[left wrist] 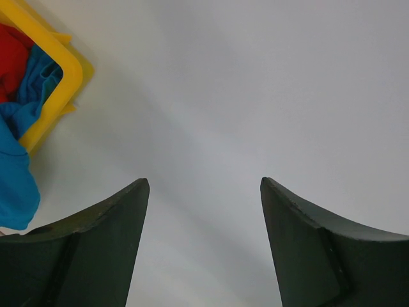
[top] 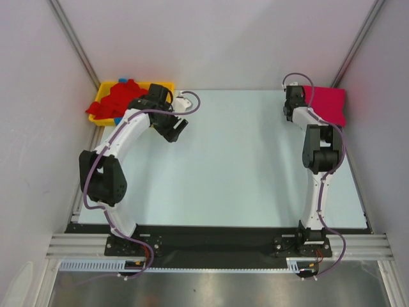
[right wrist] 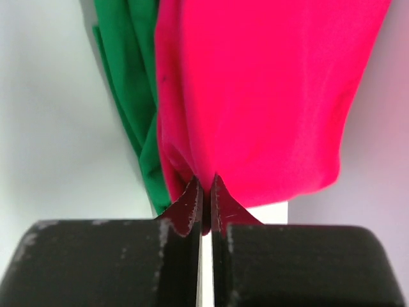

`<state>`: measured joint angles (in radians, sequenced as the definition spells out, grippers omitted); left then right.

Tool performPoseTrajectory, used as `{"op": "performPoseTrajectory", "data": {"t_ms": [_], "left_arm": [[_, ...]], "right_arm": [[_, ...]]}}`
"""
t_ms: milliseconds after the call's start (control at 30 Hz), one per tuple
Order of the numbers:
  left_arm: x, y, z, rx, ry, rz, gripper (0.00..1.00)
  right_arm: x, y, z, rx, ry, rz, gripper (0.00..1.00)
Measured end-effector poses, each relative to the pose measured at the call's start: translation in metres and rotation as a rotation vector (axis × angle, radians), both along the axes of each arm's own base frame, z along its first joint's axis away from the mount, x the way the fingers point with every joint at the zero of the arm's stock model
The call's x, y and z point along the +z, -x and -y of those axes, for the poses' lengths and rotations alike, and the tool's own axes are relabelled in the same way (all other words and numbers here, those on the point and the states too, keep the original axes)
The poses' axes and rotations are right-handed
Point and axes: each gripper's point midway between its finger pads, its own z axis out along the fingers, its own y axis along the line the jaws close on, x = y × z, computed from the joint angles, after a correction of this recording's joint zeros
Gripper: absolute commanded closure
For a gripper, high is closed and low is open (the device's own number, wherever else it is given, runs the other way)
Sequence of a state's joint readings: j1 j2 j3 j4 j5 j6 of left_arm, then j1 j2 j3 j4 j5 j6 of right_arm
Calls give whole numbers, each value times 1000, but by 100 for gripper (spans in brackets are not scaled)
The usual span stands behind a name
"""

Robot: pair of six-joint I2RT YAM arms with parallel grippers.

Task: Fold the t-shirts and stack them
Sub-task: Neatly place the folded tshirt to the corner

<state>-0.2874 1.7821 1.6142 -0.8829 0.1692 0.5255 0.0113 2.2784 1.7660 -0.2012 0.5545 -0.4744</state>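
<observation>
A folded magenta-pink t-shirt (top: pixel 327 103) lies at the table's far right corner. In the right wrist view it (right wrist: pixel 268 96) rests on a green t-shirt (right wrist: pixel 131 83). My right gripper (right wrist: pixel 205 182) is shut on the pink shirt's near edge; in the top view it (top: pixel 300 96) sits at that shirt's left side. Red (top: pixel 115 101) and blue (top: pixel 132 83) t-shirts are heaped in the yellow tray (top: pixel 101 94) at the far left. My left gripper (top: pixel 176 130) is open and empty over bare table just right of the tray; its view (left wrist: pixel 204 185) shows nothing between the fingers.
The yellow tray's rim (left wrist: pixel 64 83) shows at the upper left of the left wrist view, with blue cloth (left wrist: pixel 16 179) spilling over it and red cloth (left wrist: pixel 11 57) inside. White walls close in the table at the back and both sides.
</observation>
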Motion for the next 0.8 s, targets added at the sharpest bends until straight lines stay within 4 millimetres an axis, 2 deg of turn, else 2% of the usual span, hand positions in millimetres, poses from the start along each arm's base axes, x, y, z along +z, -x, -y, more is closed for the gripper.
{"op": "performPoseTrajectory", "data": {"t_ms": [133,267,533,633,800], "left_arm": [[0,0,-1,1,3,-3,23],[0,0,-1,1,11,-6,23],[0,0,-2,-3,13,-6,23],[0,-1,-4,0,14,-6,23],[2,-2,-5,3,18,-3,23]], "right_arm": [[3,11,2,13,35,-18,100],[21,19,4,49,68,-10,100],[49,40,27,91,137,-1,100],[46,51,32,113,151,-10,100],[19,66,26,156,135,-73,100]]}}
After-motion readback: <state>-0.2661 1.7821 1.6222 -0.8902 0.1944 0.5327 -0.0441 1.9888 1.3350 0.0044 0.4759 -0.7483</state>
